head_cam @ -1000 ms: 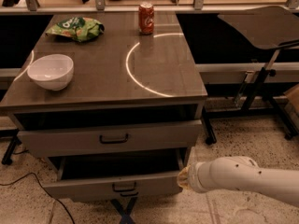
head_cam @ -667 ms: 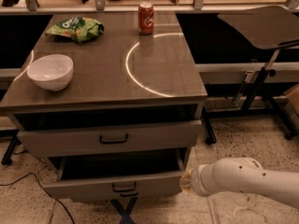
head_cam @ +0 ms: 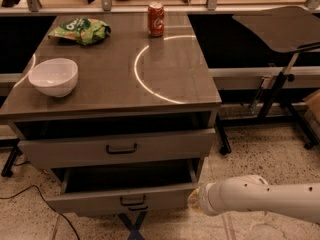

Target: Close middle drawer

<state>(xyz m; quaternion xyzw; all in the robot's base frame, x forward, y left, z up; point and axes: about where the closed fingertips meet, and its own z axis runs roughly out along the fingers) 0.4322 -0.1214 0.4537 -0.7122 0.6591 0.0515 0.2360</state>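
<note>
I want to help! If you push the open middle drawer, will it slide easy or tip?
The middle drawer probably slides straight in: a stiff plain grey box sitting level. What shows inside looks bare, so likely light. The gripper is by its right front corner; pushing there might skew it.

Gripper (head_cam: 194, 200) at rt of middle drawer (head_cam: 100, 202)
</note>
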